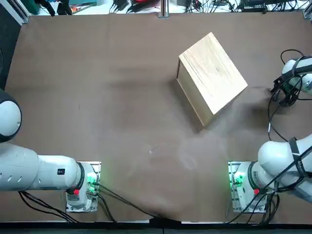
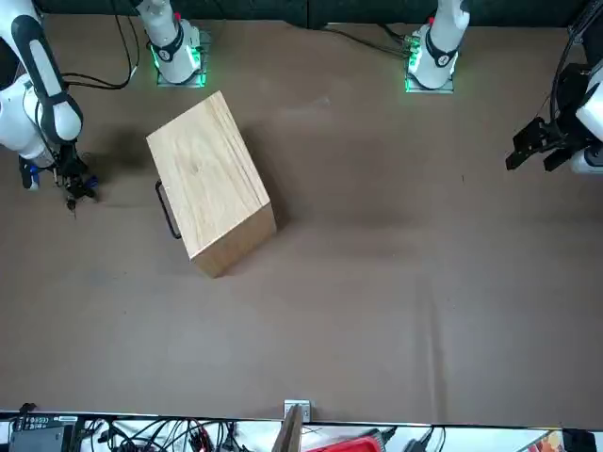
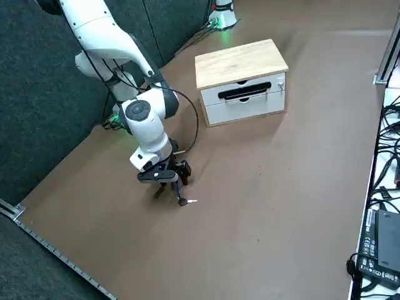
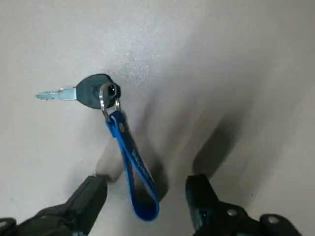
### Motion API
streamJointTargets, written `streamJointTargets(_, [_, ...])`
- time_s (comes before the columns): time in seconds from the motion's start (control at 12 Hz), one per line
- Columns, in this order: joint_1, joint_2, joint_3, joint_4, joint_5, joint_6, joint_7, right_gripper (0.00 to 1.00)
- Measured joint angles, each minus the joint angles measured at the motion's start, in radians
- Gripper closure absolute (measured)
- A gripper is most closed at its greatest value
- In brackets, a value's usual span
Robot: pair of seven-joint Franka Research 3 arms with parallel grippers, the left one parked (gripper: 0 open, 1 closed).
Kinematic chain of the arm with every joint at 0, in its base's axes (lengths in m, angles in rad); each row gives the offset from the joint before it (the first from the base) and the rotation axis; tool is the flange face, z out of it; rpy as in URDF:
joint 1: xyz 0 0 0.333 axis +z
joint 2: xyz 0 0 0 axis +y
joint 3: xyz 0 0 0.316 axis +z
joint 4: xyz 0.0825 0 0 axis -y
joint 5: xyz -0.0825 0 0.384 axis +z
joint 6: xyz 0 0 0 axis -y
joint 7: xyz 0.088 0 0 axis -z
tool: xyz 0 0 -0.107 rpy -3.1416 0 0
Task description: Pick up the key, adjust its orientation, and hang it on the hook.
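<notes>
So there's one wooden box on the table, and I'm using that as the landmark. Right gripper is off to the box's right, well apart from it, on the drawer side. Its two fingers are spread, and the blue strap shows between them with a gap either side in the wrist view. There's one key, near that gripper and well apart from the box's drawer side; black head, silver blade, strap attached by metal ring hardware. The wrist view gives you all that (the side view only gets a tiny dark blob and a pale blade, lol). What the side view does show is the box's two white drawer fronts and black handle; the top view just gets the wooden top and one plain side.
</notes>
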Motion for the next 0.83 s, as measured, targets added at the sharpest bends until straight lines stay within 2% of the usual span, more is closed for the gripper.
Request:
streamJointTargets(0.17, [0.000,0.000,0.000,-0.003,0.000,0.000,0.000,0.02])
streamJointTargets(0.25, [0.000,0.000,0.000,-0.004,0.000,0.000,0.000,0.24])
streamJointTargets(0.42, [0.000,0.000,0.000,-0.005,0.000,0.001,0.000,0.26])
streamJointTargets(0.5, [0.000,-0.002,0.001,-0.005,0.000,0.003,0.000,0.33])
streamJointTargets(0.75, [0.000,-0.011,0.003,-0.005,0.000,0.004,0.000,0.74])
streamJointTargets(0.83, [0.000,-0.011,0.003,-0.006,0.000,0.004,0.000,0.79])
